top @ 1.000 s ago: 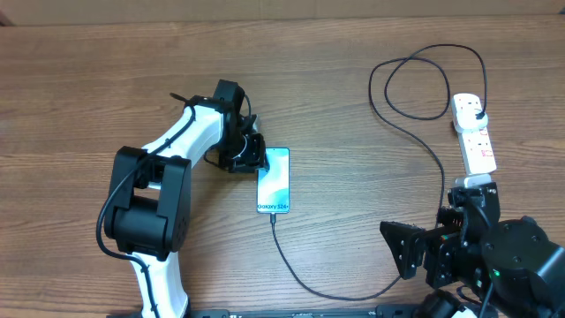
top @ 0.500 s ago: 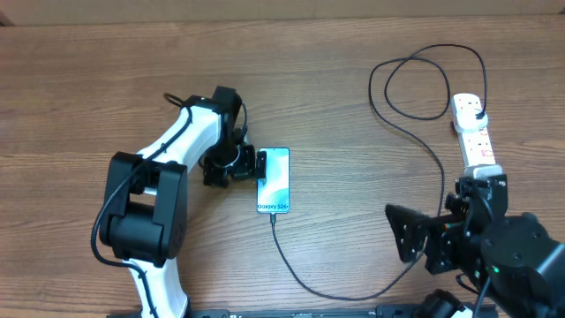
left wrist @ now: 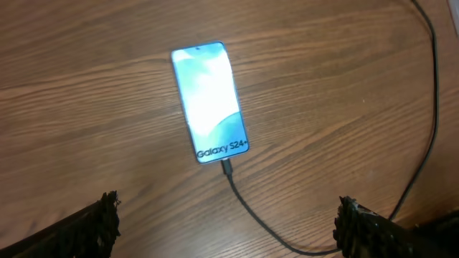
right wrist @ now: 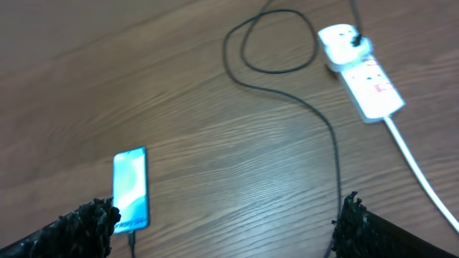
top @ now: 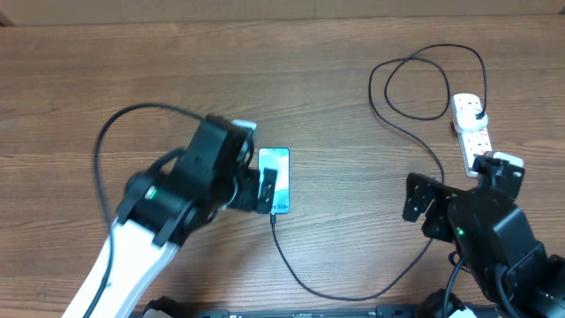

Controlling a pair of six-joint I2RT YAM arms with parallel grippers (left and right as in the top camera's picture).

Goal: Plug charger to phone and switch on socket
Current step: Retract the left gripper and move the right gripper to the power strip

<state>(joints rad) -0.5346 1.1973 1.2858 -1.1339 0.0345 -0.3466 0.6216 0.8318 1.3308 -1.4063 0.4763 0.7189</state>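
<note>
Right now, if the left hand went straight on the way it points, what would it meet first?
Likely the phone, with the charger plugged into its near end, centred ahead of the open left hand. Depth is unclear; the table may come first.

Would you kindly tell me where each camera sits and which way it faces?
Overhead: fixed above the table, looking straight down at phone, charger and socket; left arm and right arm show.
Left wrist: over the phone, looking down at it; left fingers open at the bottom corners.
Right wrist: raised, facing socket and phone; right fingers open at the bottom.
All three share phone and charger.
</note>
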